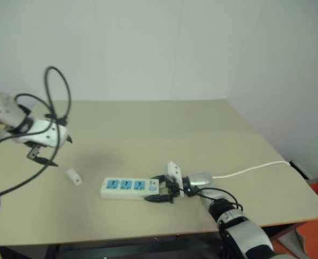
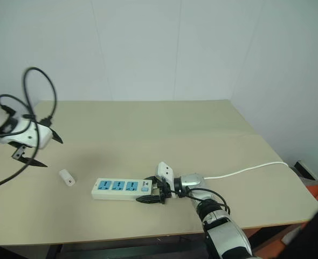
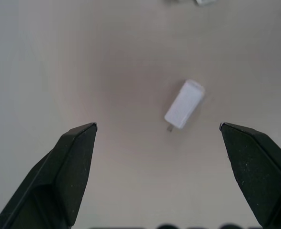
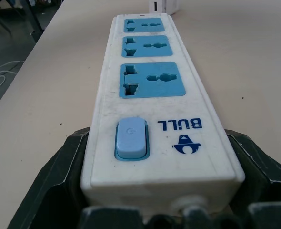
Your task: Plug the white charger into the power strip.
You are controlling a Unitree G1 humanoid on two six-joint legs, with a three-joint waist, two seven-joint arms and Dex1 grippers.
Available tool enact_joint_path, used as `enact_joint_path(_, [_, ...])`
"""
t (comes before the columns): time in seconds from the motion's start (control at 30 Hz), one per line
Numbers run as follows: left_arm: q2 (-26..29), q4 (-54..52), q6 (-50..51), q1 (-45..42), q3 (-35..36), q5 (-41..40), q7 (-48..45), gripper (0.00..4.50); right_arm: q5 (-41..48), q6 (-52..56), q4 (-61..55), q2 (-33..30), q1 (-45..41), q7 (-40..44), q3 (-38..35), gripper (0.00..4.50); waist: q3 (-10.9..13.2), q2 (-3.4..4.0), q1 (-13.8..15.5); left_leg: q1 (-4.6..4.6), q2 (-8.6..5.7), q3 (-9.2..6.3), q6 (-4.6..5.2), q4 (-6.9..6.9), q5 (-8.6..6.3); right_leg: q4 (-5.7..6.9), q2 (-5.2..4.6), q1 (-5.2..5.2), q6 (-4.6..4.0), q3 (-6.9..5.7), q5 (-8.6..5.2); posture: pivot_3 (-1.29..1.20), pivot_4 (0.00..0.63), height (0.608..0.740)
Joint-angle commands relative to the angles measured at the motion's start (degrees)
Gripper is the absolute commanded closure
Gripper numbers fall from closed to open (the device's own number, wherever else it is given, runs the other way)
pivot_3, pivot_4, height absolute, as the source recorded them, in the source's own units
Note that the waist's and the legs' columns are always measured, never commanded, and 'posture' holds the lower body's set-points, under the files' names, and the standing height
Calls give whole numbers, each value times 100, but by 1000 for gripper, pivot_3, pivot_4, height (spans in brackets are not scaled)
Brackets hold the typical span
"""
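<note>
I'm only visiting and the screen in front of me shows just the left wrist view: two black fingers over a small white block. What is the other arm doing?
Observer: The right gripper is clamped on the switch end of the power strip.
Operator: Is anything plugged into it?
Observer: No, all three blue sockets are free.
Operator: Where is my block from there?
Observer: The white charger lies on the table, apart from the strip's far end, under the open left gripper.

bare lab, plain table (image 1: 148,116), white wall (image 1: 148,48)
</note>
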Motion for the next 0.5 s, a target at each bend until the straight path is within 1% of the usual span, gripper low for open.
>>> enact_joint_path(0.03, [-145,392,-1163,-363,-587,274,-20,0,-25,-79,-3,32,-102,22,-47,1089,0,0,2,0,0,0,0,0,0,2,0,-1,0,1,0,0,150,740])
enact_joint_path(0.1, [-299,612,-1600,-485,-925,297,-20,0,-19,-49,-20,13,-117,30,-62,1089,0,0,0,-2,0,1,0,2,0,10,0,-6,-2,4,-2,0,150,740])
enact_joint_path(0.2, [-457,907,-1933,-619,-1191,274,-20,0,-22,-28,-40,-7,-110,38,-76,1089,1,0,5,-7,0,0,1,7,0,18,1,-12,-1,4,-5,0,150,740])
enact_joint_path(0.33, [-688,1210,-2363,-700,-1249,496,-20,0,-45,-10,-110,-68,-46,20,-66,1089,1,0,20,-8,-1,-1,1,12,0,20,1,-11,0,4,-6,0,150,740])
enact_joint_path(0.5, [-834,1377,-2973,-626,-1152,949,-20,0,-50,27,-167,-118,-14,-17,-70,1089,1,0,23,-9,-1,-1,1,15,1,21,0,-10,1,4,-6,0,150,740])
